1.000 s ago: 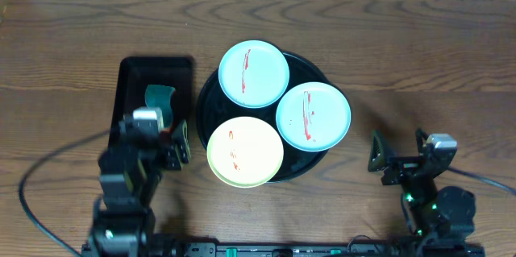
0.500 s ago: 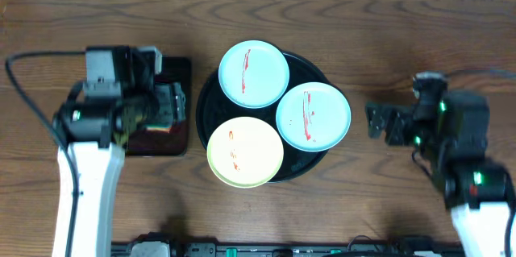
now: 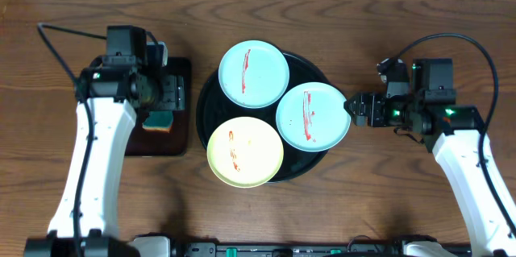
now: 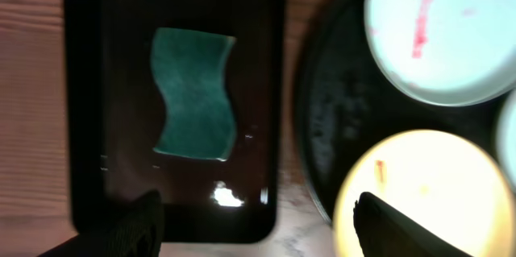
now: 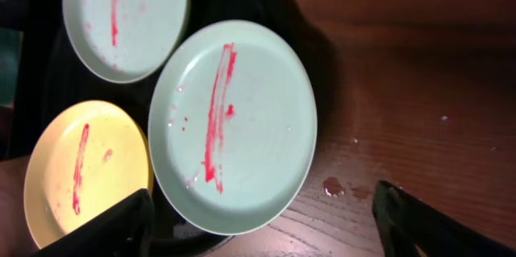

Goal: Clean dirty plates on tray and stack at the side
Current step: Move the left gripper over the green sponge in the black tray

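Three plates with red smears lie on the round black tray (image 3: pixel 208 104): a blue-green one at the back (image 3: pixel 254 73), a blue-green one at the right (image 3: pixel 314 115) and a yellow one at the front (image 3: pixel 245 151). My left gripper (image 3: pixel 171 94) is open and empty above the right part of the rectangular tray; in the left wrist view (image 4: pixel 258 233) its fingers straddle that tray's near corner and the yellow plate's edge (image 4: pixel 419 192). My right gripper (image 3: pixel 357 112) is open and empty, just right of the right plate (image 5: pixel 234 124), fingers (image 5: pixel 262 229) spread wide.
A green sponge (image 4: pixel 195 94) lies in the small rectangular black tray (image 4: pixel 266 128) left of the round tray. Small wet drops (image 5: pixel 334 186) sit on the wooden table right of the round tray. Cables run behind both arms.
Both arms have come up from the table's front edge. The left one moved over the rectangular tray, the right one moved in toward the right blue-green plate. The plates have not moved.
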Controlling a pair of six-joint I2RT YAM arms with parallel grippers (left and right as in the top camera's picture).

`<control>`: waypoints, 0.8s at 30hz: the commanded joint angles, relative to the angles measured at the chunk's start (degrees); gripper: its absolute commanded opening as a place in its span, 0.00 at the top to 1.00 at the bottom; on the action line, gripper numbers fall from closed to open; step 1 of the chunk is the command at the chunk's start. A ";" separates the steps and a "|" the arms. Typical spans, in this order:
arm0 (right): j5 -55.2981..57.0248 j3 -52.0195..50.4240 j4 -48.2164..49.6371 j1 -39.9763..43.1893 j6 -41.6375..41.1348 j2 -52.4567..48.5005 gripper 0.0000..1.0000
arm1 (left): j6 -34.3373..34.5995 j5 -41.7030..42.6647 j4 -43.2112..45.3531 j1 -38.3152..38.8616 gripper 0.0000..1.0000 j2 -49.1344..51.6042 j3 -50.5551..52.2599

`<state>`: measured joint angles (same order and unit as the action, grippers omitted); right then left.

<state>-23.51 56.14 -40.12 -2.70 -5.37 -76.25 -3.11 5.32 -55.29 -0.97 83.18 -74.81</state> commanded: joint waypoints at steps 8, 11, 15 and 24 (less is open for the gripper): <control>0.15 0.74 -0.22 0.55 1.20 -1.68 0.14 | -3.08 -5.38 3.13 -3.74 0.25 15.98 -0.92; 0.17 0.74 -0.17 0.55 1.42 -1.68 0.13 | -5.25 -4.37 5.31 -5.31 0.25 19.19 -0.92; 1.25 0.74 -0.24 0.37 2.29 -1.68 0.13 | -8.41 -0.17 7.17 -6.69 0.30 22.93 -0.92; 2.32 0.70 -1.05 0.35 2.25 -1.68 0.15 | -7.96 0.04 7.37 -6.78 0.69 29.29 -0.81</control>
<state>-21.69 56.14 -41.10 -2.70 -4.01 -77.76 -10.70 4.21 -47.83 -7.70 111.20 -74.91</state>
